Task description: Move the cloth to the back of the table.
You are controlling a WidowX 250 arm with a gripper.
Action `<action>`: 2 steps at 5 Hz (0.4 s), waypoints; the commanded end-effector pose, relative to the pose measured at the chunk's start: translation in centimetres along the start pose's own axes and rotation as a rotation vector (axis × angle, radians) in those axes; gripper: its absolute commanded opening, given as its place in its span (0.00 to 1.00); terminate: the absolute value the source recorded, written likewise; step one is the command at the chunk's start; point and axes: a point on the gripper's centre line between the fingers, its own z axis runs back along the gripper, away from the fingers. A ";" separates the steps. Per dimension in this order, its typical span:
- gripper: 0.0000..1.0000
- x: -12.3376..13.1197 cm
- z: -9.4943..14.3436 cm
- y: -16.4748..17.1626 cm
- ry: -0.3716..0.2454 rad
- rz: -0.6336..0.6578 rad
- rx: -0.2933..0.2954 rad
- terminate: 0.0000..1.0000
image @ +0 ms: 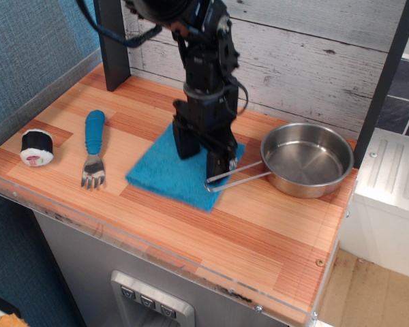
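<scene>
The blue cloth [165, 174] lies flat on the wood table [259, 231], left of centre, between the fork and the pan. My gripper [201, 158] stands upright on the cloth's right half. Its two black fingers [185, 144] are spread apart, tips pressed down on the cloth, with no fold visibly pinched between them. The cloth's far right corner shows to the right of the fingers.
A steel pan [307, 161] sits at the right; its wire handle [237, 176] points left and ends over the cloth's right edge by my finger. A blue-handled fork [92, 146] and a sushi piece [36, 148] lie at the left. A dark post [112, 48] and a plank wall stand behind.
</scene>
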 end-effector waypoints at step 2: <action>1.00 2.7 0.6 6.0 -0.027 0.076 0.035 0.00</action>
